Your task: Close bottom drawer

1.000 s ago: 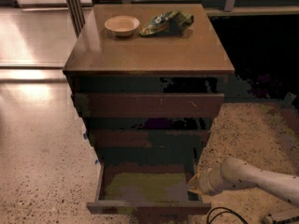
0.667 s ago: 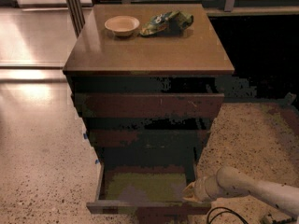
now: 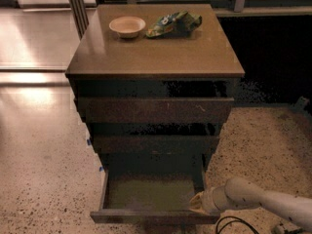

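Observation:
The bottom drawer (image 3: 151,216) of the brown cabinet stands pulled far out, its olive-green inner floor (image 3: 148,193) showing between thin side walls. Its dark plain front runs along the bottom of the view. My gripper (image 3: 197,204) comes in from the lower right on a white arm and sits at the drawer's front right corner, against the top of the front panel. Above it are the mid-sized dark drawer front (image 3: 155,144) and the wider scratched drawer front (image 3: 155,110), both slightly out.
On the cabinet top (image 3: 156,52) lie a pale bowl (image 3: 127,26) and a green snack bag (image 3: 174,23). Speckled floor surrounds the cabinet. A black cable (image 3: 231,224) loops under my arm. A dark wall is at the right.
My gripper has moved left and down from beside the drawer's right wall to its front right corner. The drawer looks unmoved.

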